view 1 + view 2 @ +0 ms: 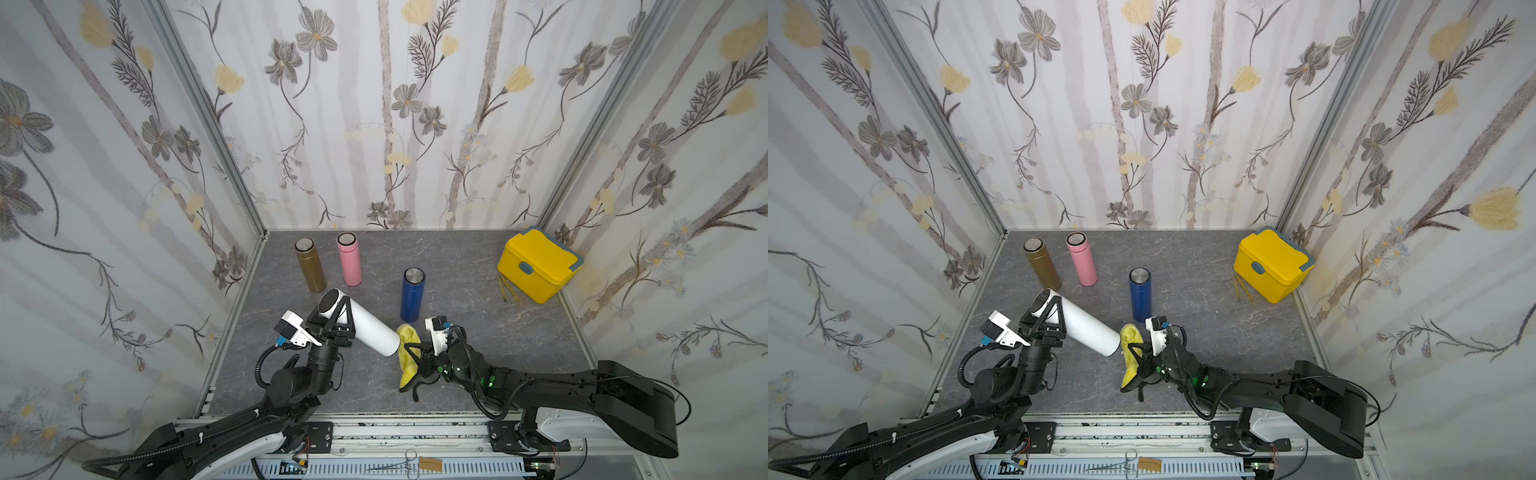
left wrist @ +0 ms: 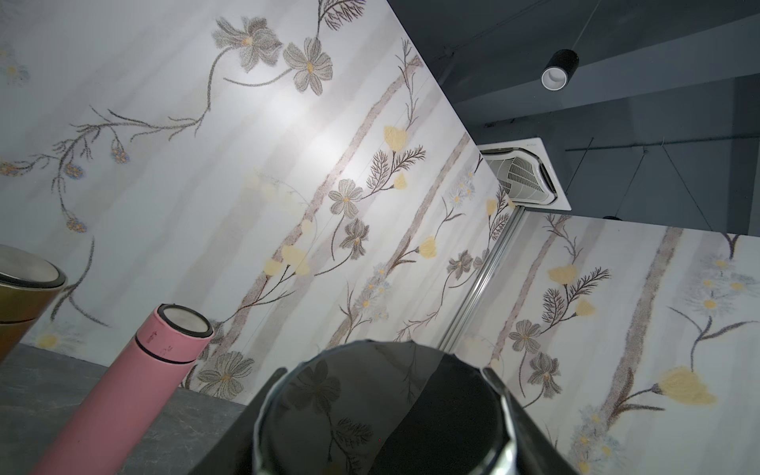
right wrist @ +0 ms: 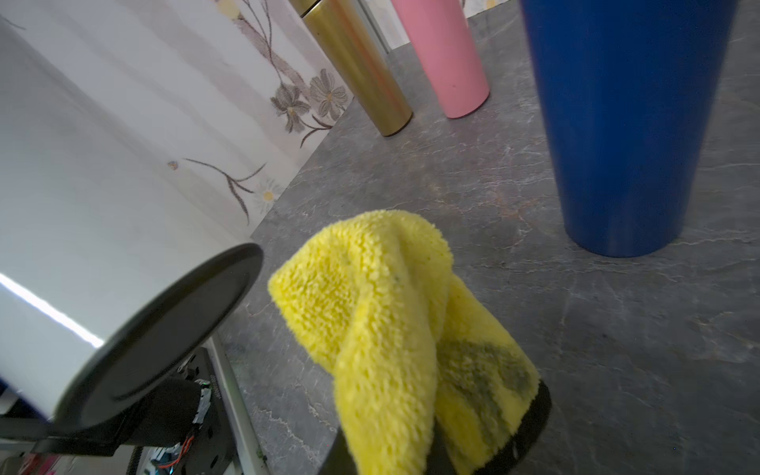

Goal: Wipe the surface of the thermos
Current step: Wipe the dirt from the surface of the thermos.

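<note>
A white thermos (image 1: 368, 324) (image 1: 1086, 328) is held tilted above the table, dark lid (image 2: 382, 415) up and to the left, black base (image 3: 164, 329) down towards the middle. My left gripper (image 1: 338, 316) (image 1: 1054, 311) (image 2: 380, 436) is shut on it just below the lid, one finger on each side. My right gripper (image 1: 417, 357) (image 1: 1138, 357) (image 3: 436, 444) is shut on a fluffy yellow cloth (image 1: 406, 334) (image 1: 1129, 336) (image 3: 382, 296). The cloth's top stands right beside the thermos base, and the right wrist view shows a narrow gap between them.
Three more thermoses stand upright behind: gold (image 1: 311, 266), pink (image 1: 350, 259) and blue (image 1: 412, 295), the blue one close behind the cloth. A yellow lidded box (image 1: 538, 262) sits at the back right with yellow tweezers (image 1: 509, 291) beside it. Floral walls enclose three sides.
</note>
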